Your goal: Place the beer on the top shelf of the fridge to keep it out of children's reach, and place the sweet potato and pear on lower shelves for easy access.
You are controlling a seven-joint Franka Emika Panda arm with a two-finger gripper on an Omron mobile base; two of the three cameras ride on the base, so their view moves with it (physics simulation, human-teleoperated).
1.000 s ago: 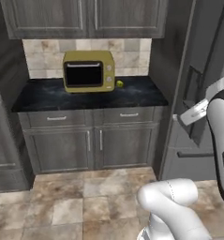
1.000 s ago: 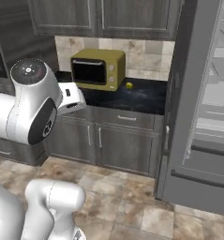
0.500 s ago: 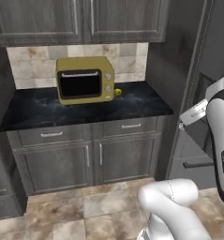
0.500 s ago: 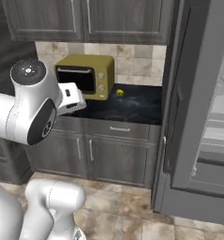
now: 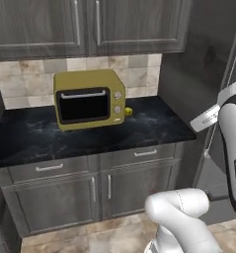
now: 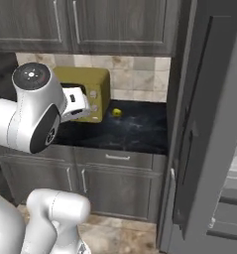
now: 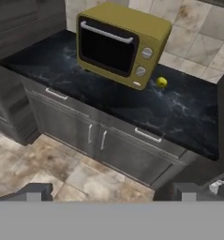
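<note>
The pear (image 7: 161, 82) is a small yellow-green fruit on the black counter (image 7: 188, 117), just right of the yellow toaster oven (image 7: 118, 44); it also shows as the pear (image 5: 128, 111) and the pear (image 6: 117, 112). My gripper (image 7: 111, 194) hangs open and empty, high above the floor in front of the cabinets, well short of the pear. The fridge door (image 6: 204, 124) stands open at the right, with a strip of pale interior panels (image 6: 236, 171) at the frame edge; I cannot tell which shelves these are. The beer and the sweet potato are out of view.
Grey base cabinets (image 5: 90, 188) run under the counter and wall cabinets (image 5: 90, 24) hang above it. My white arm (image 6: 30, 114) stands in front of the toaster oven in the right base view. Tiled floor (image 7: 48, 168) lies below.
The whole picture has shifted: the base has driven closer to the counter, and the fridge interior has slid toward the right edge. The gripper stays open and the pear stays beside the toaster oven.
</note>
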